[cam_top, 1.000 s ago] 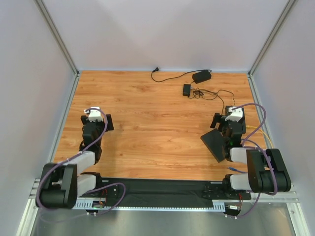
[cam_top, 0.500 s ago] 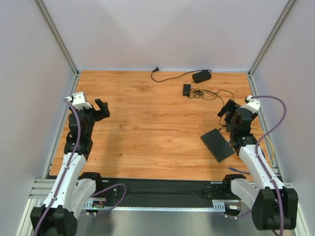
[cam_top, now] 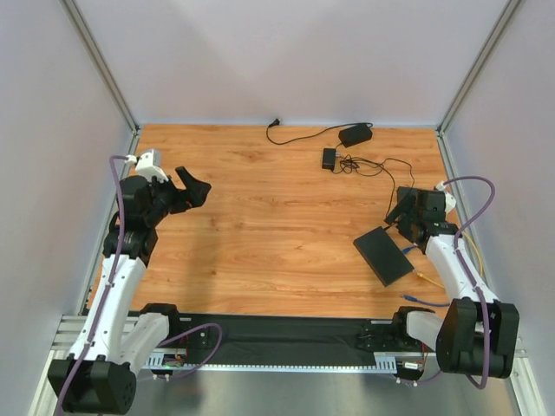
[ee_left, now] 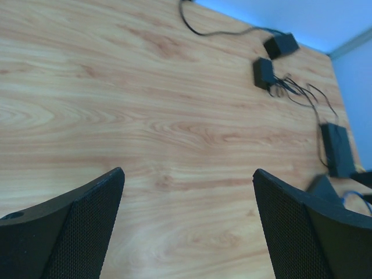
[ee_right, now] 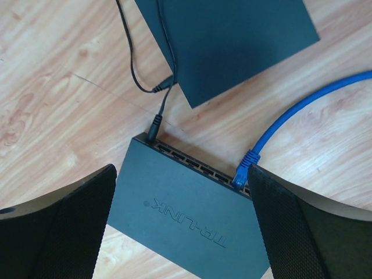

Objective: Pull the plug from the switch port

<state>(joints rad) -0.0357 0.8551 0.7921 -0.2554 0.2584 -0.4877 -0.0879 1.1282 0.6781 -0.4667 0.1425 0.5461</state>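
The right end effector (ee_right: 181, 192) hovers wide open, empty, over the flat black oblong switch (ee_right: 180, 215), likely targeting its blue-cabled plug (ee_right: 243, 171); the left end effector (ee_left: 186, 192) likewise gapes empty.

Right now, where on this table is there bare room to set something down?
The table is bare from the left pincer across to the black slab. Crowded: the far right corner, with power adapters and tangled cables, and the switch beneath the right pincer.
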